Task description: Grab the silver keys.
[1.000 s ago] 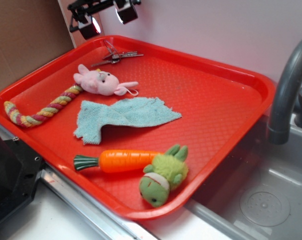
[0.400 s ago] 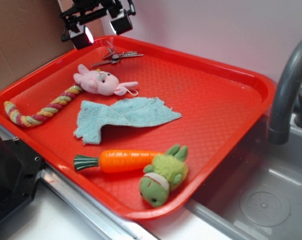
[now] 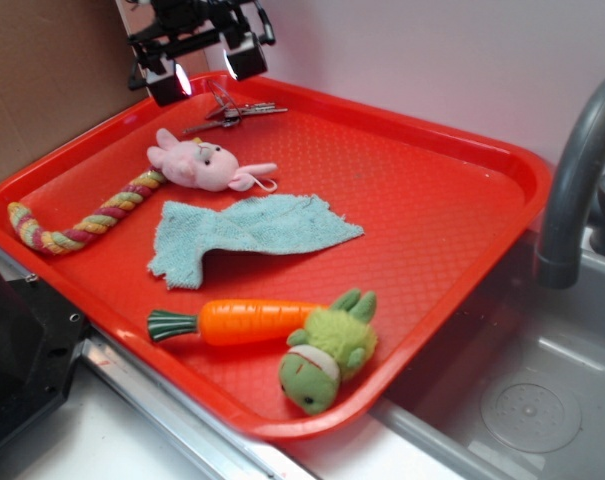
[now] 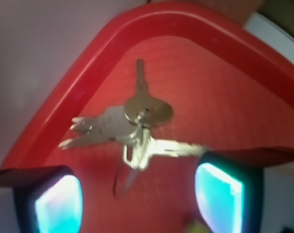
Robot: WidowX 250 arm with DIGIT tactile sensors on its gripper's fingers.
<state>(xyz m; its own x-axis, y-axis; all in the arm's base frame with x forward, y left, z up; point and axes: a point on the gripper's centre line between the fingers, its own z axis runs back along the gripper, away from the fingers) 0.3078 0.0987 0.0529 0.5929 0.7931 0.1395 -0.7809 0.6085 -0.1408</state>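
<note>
The end effector [image 3: 203,68] hangs spread wide and empty above the far corner of the red tray [image 3: 452,260], its two fingers well apart. The keys [image 3: 234,112] lie flat on the tray floor in that corner, just below and between the fingers in the wrist view [image 4: 132,131]. A pink plush [image 3: 197,163] lies nearer, beside a rope toy [image 3: 77,222].

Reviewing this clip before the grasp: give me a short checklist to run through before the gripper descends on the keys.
1. Gripper open: ok, fingers apart.
2. Gripper empty: ok.
3. Silver keys lie between the pads in the wrist view: ok.
4. Keys free of the pink plush: ok, apart.
5. Room beside the red tray rim: cannot tell, keys sit in the far corner.
6. Height above keys: cannot tell.
</note>
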